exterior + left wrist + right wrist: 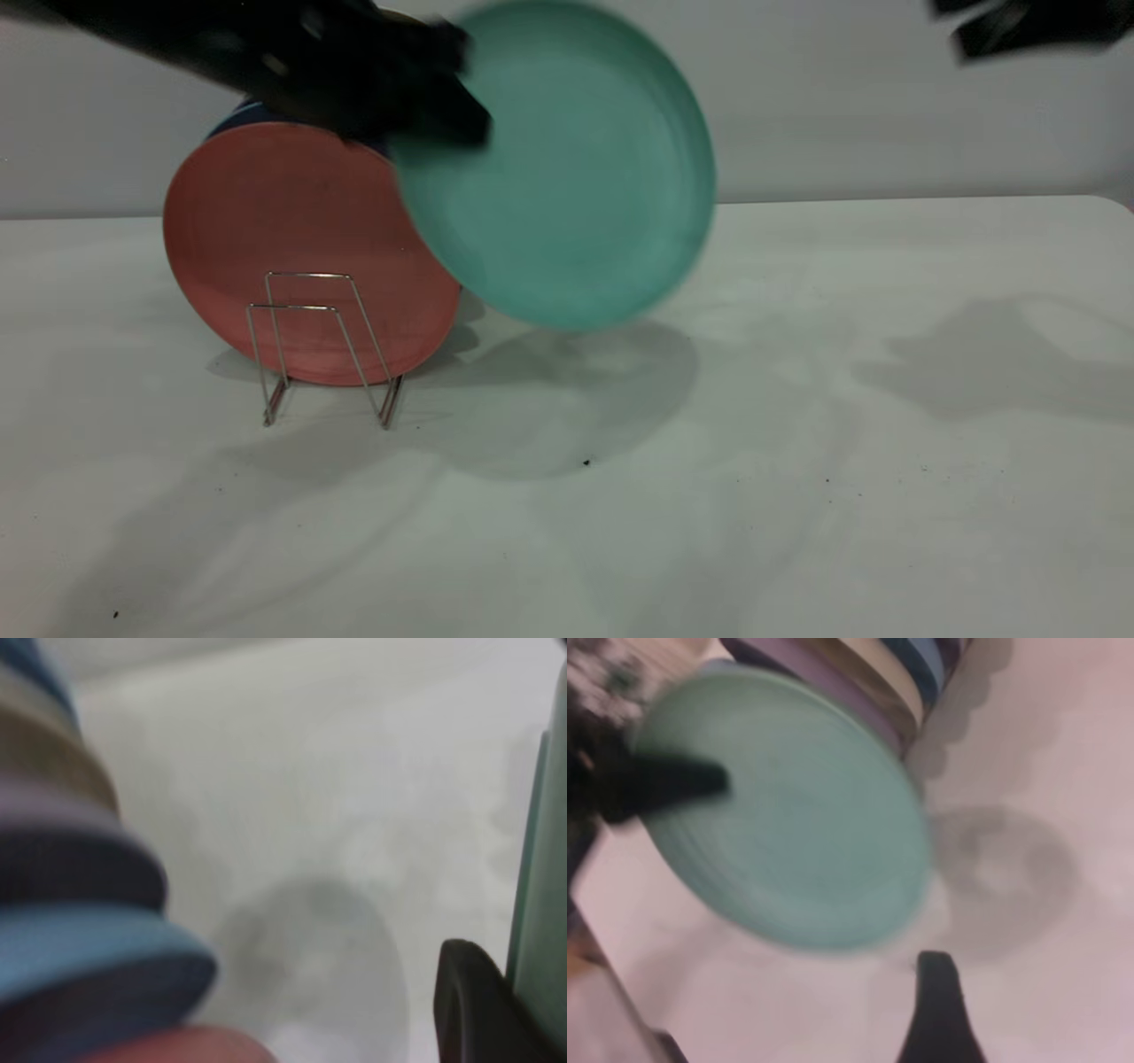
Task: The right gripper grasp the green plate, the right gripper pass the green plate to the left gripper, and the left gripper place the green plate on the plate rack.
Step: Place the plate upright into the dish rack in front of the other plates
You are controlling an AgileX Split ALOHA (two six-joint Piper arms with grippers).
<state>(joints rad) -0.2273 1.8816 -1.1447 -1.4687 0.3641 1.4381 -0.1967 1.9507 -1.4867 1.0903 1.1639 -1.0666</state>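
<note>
The green plate (567, 168) hangs upright in the air, just right of the plate rack (323, 350) and partly in front of the plates in it. My left gripper (461, 97) comes in from the upper left and is shut on the plate's left rim. In the left wrist view one black finger (478, 1010) lies against the plate's edge (540, 904). My right gripper (1019, 31) is high at the far right, well clear of the plate and holding nothing. Its wrist view shows the plate (788, 806) farther off and one of its own fingers (939, 1010).
A salmon-pink plate (292, 248) stands in the rack with a dark blue plate (239, 115) behind it. The two front wire loops hold nothing. Several plate rims show edge-on in the left wrist view (89, 966). The white table (797, 443) stretches to the right.
</note>
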